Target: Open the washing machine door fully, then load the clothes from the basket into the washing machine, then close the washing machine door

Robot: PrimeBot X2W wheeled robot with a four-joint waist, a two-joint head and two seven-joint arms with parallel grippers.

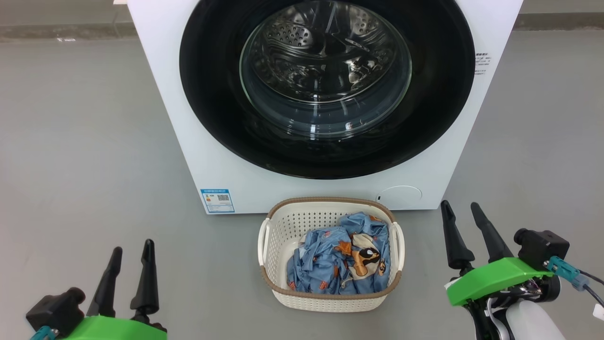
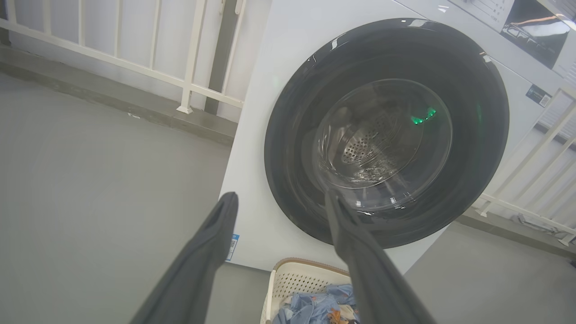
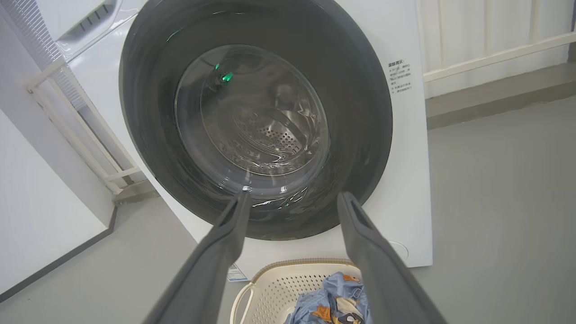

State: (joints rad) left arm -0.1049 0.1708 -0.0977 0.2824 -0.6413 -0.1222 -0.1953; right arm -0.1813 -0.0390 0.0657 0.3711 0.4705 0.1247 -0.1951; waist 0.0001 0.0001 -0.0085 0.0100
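The white washing machine (image 1: 179,123) stands straight ahead, and its round door (image 1: 212,108) with the glossy black rim and glass bowl lies flush against the front, shut. On the floor before it sits the cream basket (image 1: 325,206) holding the blue cartoon-print clothes (image 1: 339,259). My left gripper (image 1: 132,250) is open at the lower left, well left of the basket. At the lower right my right gripper (image 1: 460,210) is open too, just right of the basket. Both wrist views face the door (image 2: 472,135) (image 3: 360,112) over the basket (image 2: 288,279) (image 3: 270,283), between open fingers (image 2: 216,234) (image 3: 234,225).
Grey floor (image 1: 85,141) spreads to both sides of the machine. A white railing (image 2: 135,58) runs behind it on the left and another white rail frame (image 3: 81,135) stands close beside it. A blue label sticker (image 1: 217,200) and a round cover (image 1: 401,194) sit low on the front.
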